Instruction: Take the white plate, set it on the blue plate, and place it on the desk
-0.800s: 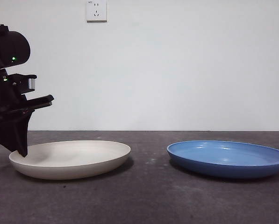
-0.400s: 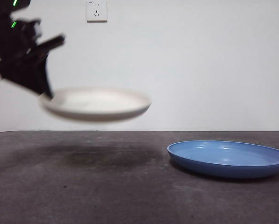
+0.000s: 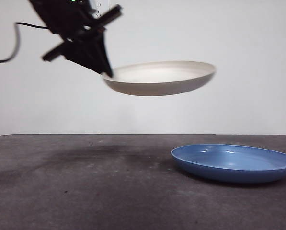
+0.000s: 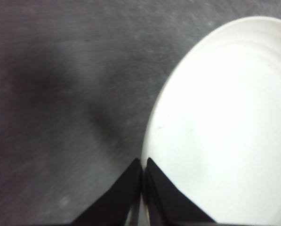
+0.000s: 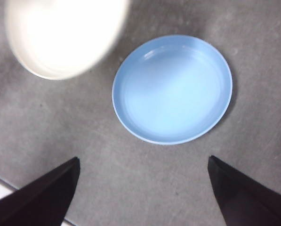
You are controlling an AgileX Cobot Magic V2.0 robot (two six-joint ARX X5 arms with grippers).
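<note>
Mottled grey desk (image 3: 85,191) meets a white wall (image 3: 229,38). The left gripper (image 3: 106,72) clamps the airborne white plate (image 3: 162,79); only the right wrist view shows the right gripper (image 5: 142,188) spread off to the side of the blue plate (image 5: 172,89).

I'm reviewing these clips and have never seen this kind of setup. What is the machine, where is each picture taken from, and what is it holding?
It is a robot with two arms at a table, each ending in two black jaws. One picture looks level across the desk; the other two come from cameras on the wrists. The left gripper has its jaws shut on the rim of the white plate, holding it in the air, slightly tilted. The blue plate lies on the desk, empty. The right gripper hangs off to the side of it with jaws wide open, holding nothing.
</note>
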